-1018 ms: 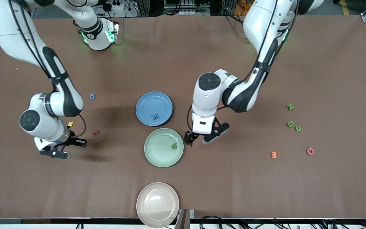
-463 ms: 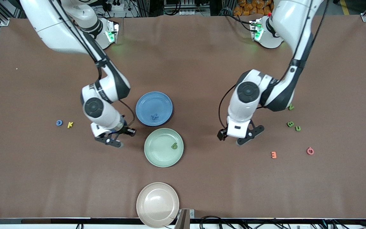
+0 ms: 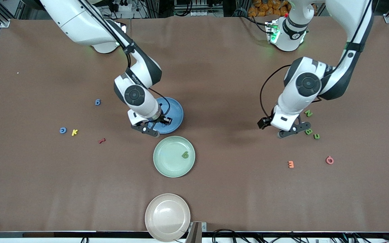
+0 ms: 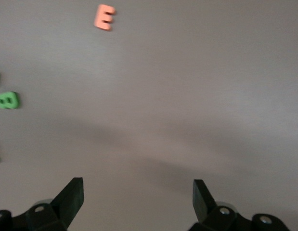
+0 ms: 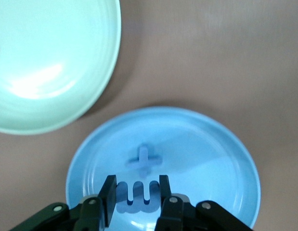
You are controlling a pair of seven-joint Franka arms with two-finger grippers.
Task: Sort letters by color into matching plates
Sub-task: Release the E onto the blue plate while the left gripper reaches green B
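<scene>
My right gripper [image 3: 149, 128] hangs over the blue plate [image 3: 174, 109], shut on a blue letter [image 5: 137, 196] shaped like a W. The right wrist view shows my right gripper [image 5: 137, 185] above the blue plate [image 5: 206, 144], with a blue plus-shaped letter [image 5: 144, 161] lying in the plate. The mint green plate [image 3: 167, 163] holds a green letter [image 3: 185, 155]. My left gripper [image 3: 279, 129] is open and empty over bare table beside three green letters [image 3: 309, 131]. All of them also show at least partly in the left wrist view [image 4: 6, 100].
A blue 6 [image 3: 97, 102], a blue round letter [image 3: 62, 130], a yellow K [image 3: 75, 132] and a red letter [image 3: 102, 140] lie toward the right arm's end. An orange letter [image 3: 290, 164] and a pink one [image 3: 329, 160] lie toward the left arm's end. A beige plate [image 3: 167, 216] sits at the front edge.
My right gripper has carried the blue letter from the right arm's end to over the blue plate. My left gripper has moved from beside the green plate to the green letters.
</scene>
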